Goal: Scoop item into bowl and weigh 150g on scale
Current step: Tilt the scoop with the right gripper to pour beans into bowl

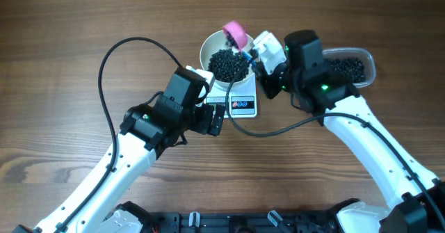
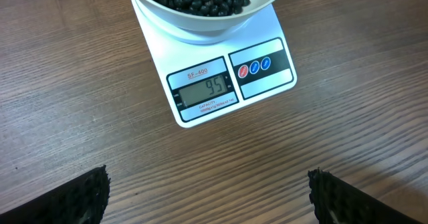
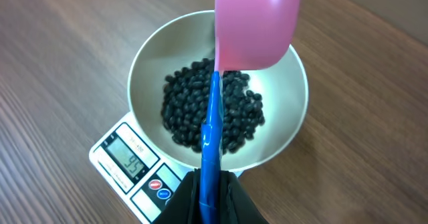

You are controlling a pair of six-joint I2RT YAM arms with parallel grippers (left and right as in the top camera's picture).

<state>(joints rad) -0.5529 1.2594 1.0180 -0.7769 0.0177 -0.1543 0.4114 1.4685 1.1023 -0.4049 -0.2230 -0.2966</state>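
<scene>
Right wrist view: my right claw [image 3: 208,187] was pinched tight on the blue handle [image 3: 211,127] of the pink scoop [image 3: 257,23]. The scoop pointed straight away from me, its cup above the white bowl [image 3: 144,63]. The black beads [image 3: 187,110] lay in that bowl on the scale [image 3: 110,157], just ahead. My left claw [image 2: 210,194] gaped wide, holding nothing.

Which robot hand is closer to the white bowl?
Right. The right gripper holds a pink scoop over the bowl; the left gripper hangs open beyond the scale's display end.
</scene>
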